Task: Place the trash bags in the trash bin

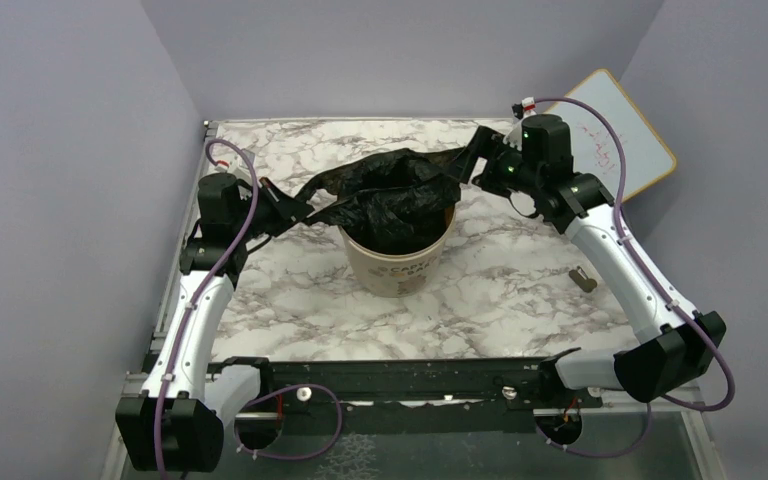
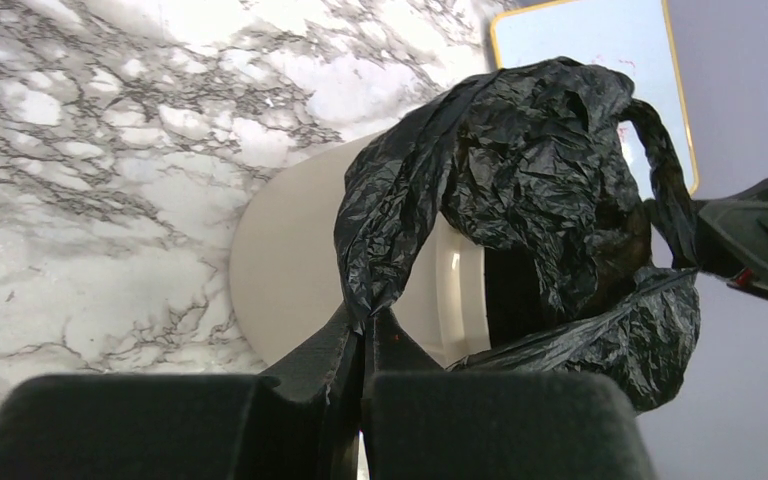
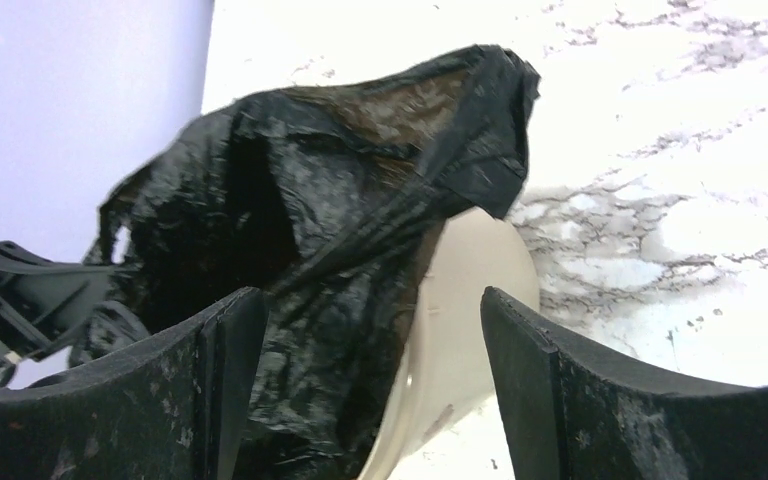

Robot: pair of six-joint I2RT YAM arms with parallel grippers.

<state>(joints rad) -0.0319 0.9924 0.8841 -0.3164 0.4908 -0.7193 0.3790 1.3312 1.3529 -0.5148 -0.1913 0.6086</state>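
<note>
Seating the trash bag [image 1: 395, 195] in the trash bin [image 1: 397, 272] looks like the step in hand. Bag sits mid-frame in the top view, with its bulk bunched over the bin's mouth, partly sunk in and partly draped over the rim. Left claw [image 2: 365, 325] is clenched on a twisted strip of the bag's edge, left of the bin. Right claw [image 3: 370, 295] is released, jaws wide, film against one finger only, at the bag's upper-right end. Bag's long axis runs left to right across the frame, claw to claw, rising slightly toward the right. Can't tell which way its mouth faces. To do it well, I'd say: carry the left end over the rim before letting go, press the bulk down centre, and avoid dragging the bin across the worktop [image 1: 520, 290].
</note>
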